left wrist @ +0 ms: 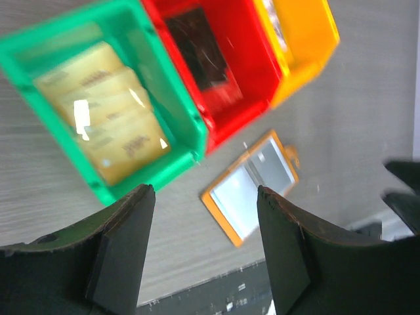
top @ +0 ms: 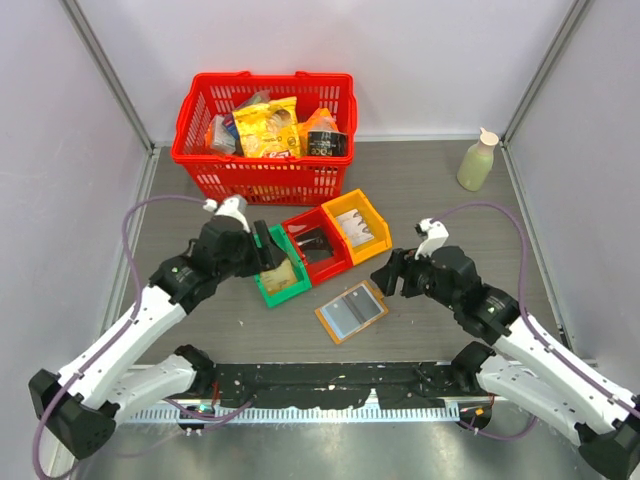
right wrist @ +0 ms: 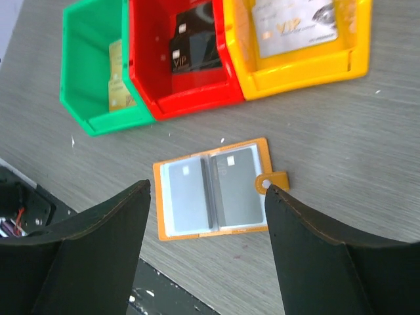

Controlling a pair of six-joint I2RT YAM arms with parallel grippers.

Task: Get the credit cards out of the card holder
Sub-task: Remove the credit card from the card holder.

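The card holder (top: 352,310) lies open and flat on the table in front of the three bins. It is tan-orange with a small edge tab. In the right wrist view (right wrist: 211,189) its two clear sleeves each show a grey card (right wrist: 187,195). It also shows in the left wrist view (left wrist: 252,187). My right gripper (top: 385,272) is open and empty, hovering above the holder (right wrist: 208,187). My left gripper (top: 266,250) is open and empty over the green bin (left wrist: 205,191). Several pale gold cards (left wrist: 105,111) lie in that green bin (left wrist: 164,79).
A red bin (right wrist: 190,102) holds a black card (right wrist: 195,44). A yellow bin (right wrist: 302,72) holds a silver card (right wrist: 295,26). A red basket (top: 260,175) of packets stands at the back. A pale bottle (top: 478,160) stands at the back right.
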